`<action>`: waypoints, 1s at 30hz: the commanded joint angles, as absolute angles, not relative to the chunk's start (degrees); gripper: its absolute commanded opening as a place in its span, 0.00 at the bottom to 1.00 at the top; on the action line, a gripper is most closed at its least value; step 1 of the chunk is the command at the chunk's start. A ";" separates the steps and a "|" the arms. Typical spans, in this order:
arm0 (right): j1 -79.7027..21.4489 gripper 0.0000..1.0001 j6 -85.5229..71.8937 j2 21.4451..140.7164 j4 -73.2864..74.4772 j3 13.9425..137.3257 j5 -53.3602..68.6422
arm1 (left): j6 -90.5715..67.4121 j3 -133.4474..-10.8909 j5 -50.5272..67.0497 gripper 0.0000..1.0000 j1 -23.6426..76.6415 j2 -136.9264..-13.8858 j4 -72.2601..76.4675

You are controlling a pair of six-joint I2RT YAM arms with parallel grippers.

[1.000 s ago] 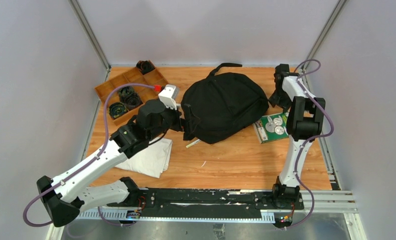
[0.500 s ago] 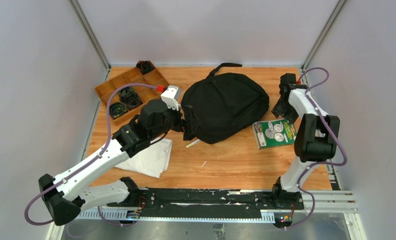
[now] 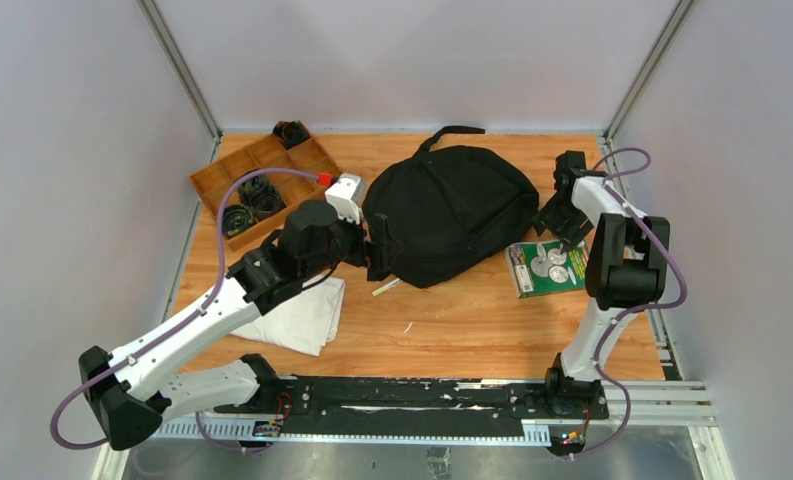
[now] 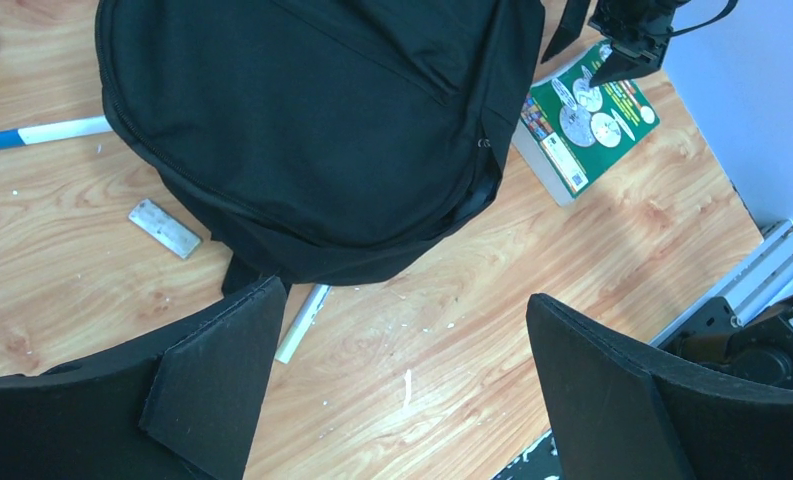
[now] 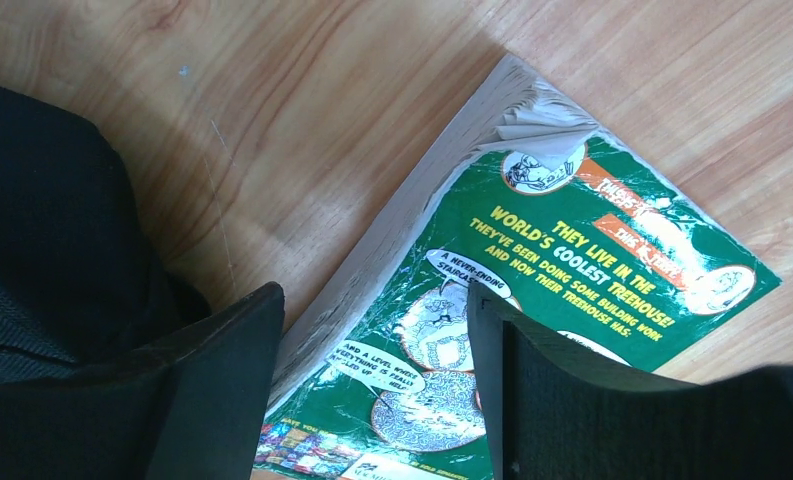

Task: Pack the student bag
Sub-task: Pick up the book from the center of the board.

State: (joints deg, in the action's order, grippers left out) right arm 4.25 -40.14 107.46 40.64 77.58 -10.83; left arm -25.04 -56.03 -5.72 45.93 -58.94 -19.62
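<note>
Looking down into a pale-walled cell, onto a wooden worktop [image 3: 472, 320] scattered with school things. Finding the student bag [image 3: 450, 210] slumping at the far middle of it, its top loop handle [image 3: 452, 132] pointing at the far wall and no open mouth showing from any view.

Holding the left gripper [image 4: 402, 345] spread wide and empty just off the bag's left side, looking across the bag's near edge and the bare wood beside it. Hanging the right gripper [image 5: 372, 330] over a green book [image 3: 550, 265] lying flat just right of the bag, jaws parted, nothing pinched, the printed cover showing in the gap.

Judging the bag as soft, limp and probably light while unfilled, likely sagging and folding wherever it is lifted. Expecting the broad fabric panels to bunch up or slip out of a pinch. Favouring firmer spots instead: the loop handle, a strap or a zipper pull. Probably needing one gripper lifting the lip of the opening while the other is feeding things in.

Also noting a wooden tray [image 3: 272, 155] at the far left carrying dark coiled items, a folded white cloth [image 3: 297, 315] at the near left and a white-and-blue pen [image 4: 42, 132] beside the bag.
</note>
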 commanded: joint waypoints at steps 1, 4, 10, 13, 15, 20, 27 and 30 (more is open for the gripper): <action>4.74 0.71 -43.69 108.58 39.00 75.09 -10.78 | -24.04 -55.57 -6.76 1.00 46.34 -56.63 -19.18; 4.75 0.71 -43.66 109.80 38.98 75.27 -10.77 | -23.78 -55.90 -6.73 1.00 46.32 -57.11 -19.56; 3.74 0.71 -40.96 114.82 41.65 79.53 -13.64 | -23.75 -56.47 -5.64 1.00 46.32 -58.24 -19.42; 2.65 0.71 -38.63 115.02 43.84 80.11 -16.19 | -23.44 -56.64 -5.67 1.00 46.32 -58.21 -19.71; 2.46 0.70 -37.19 113.78 43.94 77.92 -16.43 | -23.25 -56.86 -6.11 1.00 46.32 -58.17 -20.25; 2.34 0.55 -34.18 107.71 40.73 68.73 -12.71 | -23.52 -56.58 -6.42 1.00 46.32 -58.57 -19.62; 0.22 0.42 -26.54 101.01 40.65 63.38 -7.92 | -24.08 -56.68 -4.76 1.00 46.32 -61.17 -18.51; -1.68 0.44 -25.00 98.61 42.09 61.60 -6.96 | -24.08 -56.95 -4.72 1.00 46.32 -61.42 -18.81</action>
State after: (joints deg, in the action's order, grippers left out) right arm 0.93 -28.86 99.31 35.48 66.22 -11.35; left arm -24.21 -55.90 -5.26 45.93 -61.12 -19.84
